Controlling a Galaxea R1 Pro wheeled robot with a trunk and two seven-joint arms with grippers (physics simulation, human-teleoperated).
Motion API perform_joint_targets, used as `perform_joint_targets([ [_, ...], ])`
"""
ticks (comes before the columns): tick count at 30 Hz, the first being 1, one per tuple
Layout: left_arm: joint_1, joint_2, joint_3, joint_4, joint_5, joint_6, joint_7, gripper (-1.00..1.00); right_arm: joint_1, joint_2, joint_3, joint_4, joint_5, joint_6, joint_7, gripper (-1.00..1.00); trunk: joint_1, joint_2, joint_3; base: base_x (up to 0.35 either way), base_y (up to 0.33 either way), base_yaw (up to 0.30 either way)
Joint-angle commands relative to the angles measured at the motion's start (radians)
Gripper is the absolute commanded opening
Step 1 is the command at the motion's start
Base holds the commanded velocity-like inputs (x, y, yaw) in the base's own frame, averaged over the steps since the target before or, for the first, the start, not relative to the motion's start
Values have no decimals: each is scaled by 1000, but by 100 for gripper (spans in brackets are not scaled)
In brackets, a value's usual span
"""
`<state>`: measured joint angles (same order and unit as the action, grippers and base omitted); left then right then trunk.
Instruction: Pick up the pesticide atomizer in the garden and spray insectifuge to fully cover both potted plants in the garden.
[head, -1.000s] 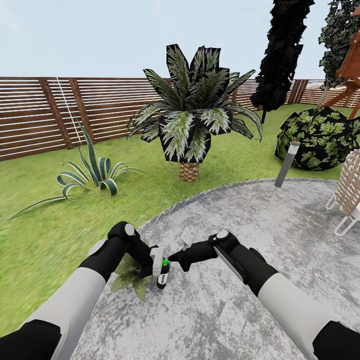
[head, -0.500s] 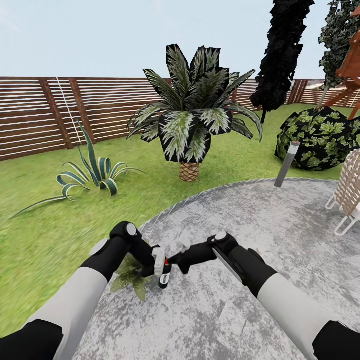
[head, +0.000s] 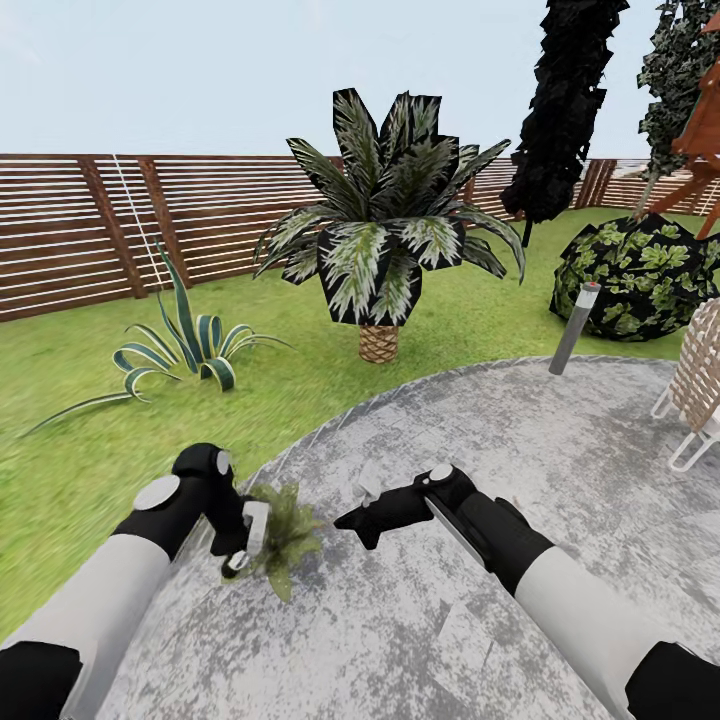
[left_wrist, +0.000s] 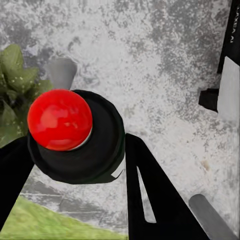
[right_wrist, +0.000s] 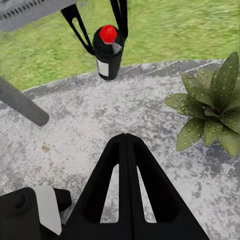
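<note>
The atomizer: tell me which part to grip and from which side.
Grip the atomizer by its dark round body, below the red cap, fingers on opposite sides, as the left hand does. The body is even and cylindrical; this keeps the cap uncovered.

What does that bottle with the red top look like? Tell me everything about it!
The bottle is small, dark and round, with a shiny red ball-shaped button on top and a pale label on its side. The left gripper clamps it between black fingers, holding it off the ground, above the edge where grey paving meets grass. In the head view it hangs right beside the speckled little plant.
</note>
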<state>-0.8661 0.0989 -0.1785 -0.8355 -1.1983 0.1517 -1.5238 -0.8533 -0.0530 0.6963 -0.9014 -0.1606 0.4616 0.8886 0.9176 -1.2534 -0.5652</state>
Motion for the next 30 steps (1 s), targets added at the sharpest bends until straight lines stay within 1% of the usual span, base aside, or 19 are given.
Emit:
perform_joint_targets([
  [1, 0, -6, 91, -2, 10, 14, 33, -100, -1, -1, 3, 0, -10, 9, -6, -100, 0, -1, -1, 0, 0, 0],
  [2, 1, -19, 162, -2, 23, 20, 72, -100, 0, -1, 3, 1, -10, 8, -8, -100, 0, -1, -1, 0, 0, 0],
  [4, 7, -71, 404, -2, 80, 47, 249, -100, 2, -1, 2, 21, -12, 7, -16, -100, 0, -1, -1, 0, 0, 0],
  [5, 9, -82, 470, -1, 97, 51, 297, -100, 3, -2, 1, 40, -13, 5, -23, -100, 0, -1, -1, 0, 0, 0],
  [6, 10, -93, 564, -1, 120, 54, 350, -100, 5, -4, -2, 90, -15, 1, -43, 100, 0, -1, -1, 0, 0, 0],
  [7, 12, -97, 660, 6, 134, 53, 388, -100, 6, -7, -5, 175, -17, -1, -81, 100, 0, -1, -1, 0, 0, 0],
  [8, 12, -99, 716, 13, 140, 53, 411, -100, 6, -9, -6, 233, -18, -5, -108, 100, 0, -1, -1, 0, 0, 0],
  [9, 13, -101, 796, 28, 146, 51, 461, -100, 6, -11, -7, 324, -20, -20, -151, 100, 0, -1, -1, 0, 0, 0],
  [11, 25, -103, 893, 72, 152, 26, 570, -100, 12, -13, -8, 450, -23, -97, -196, 100, 0, -1, -1, 0, 0, 0],
  [13, 43, -103, 956, 124, 155, -28, 661, -100, 16, -15, -10, 567, -25, -197, -211, 100, 0, -1, -1, 0, 0, 0],
  [15, 57, -102, 1010, 180, 155, -69, 707, -100, 17, -18, -10, 680, -26, -258, -215, 100, 0, -1, -1, 0, 0, 0],
  [16, 66, -101, 1053, 237, 154, -110, 739, -100, 17, -22, -11, 789, -26, -303, -217, 100, 0, -1, -1, 0, 0, 0],
  [17, 69, -100, 1065, 258, 153, -127, 748, -100, 17, -30, -12, 827, -27, -321, -217, 100, 0, -1, -1, 0, 0, 0],
  [18, 73, -99, 1073, 273, 153, -140, 755, -100, 17, -47, -11, 853, -27, -334, -218, 100, 0, -1, -1, 0, 0, 0],
  [22, 107, -90, 1089, 294, 153, -160, 765, -100, 17, -154, -13, 894, -44, -356, -219, 100, 0, -1, -1, 0, 0, 0],
  [24, 117, -65, 1109, 296, 154, -167, 766, -100, 17, -223, -13, 897, -146, -359, -220, 100, 0, -1, -1, 0, 0, 0],
  [27, 143, -51, 1173, 297, 155, -184, 767, -100, 17, -250, -14, 899, -257, -391, -236, 100, 0, -1, -1, 0, 0, 0],
  [28, 156, -50, 1205, 297, 154, -199, 767, -100, 17, -256, -14, 899, -292, -410, -260, 100, 0, -1, -1, 0, 0, 0],
  [30, 199, -49, 1288, 299, 153, -255, 796, -100, 20, -263, -13, 900, -401, -437, -368, 100, 0, -1, -1, 0, 0, 0],
])
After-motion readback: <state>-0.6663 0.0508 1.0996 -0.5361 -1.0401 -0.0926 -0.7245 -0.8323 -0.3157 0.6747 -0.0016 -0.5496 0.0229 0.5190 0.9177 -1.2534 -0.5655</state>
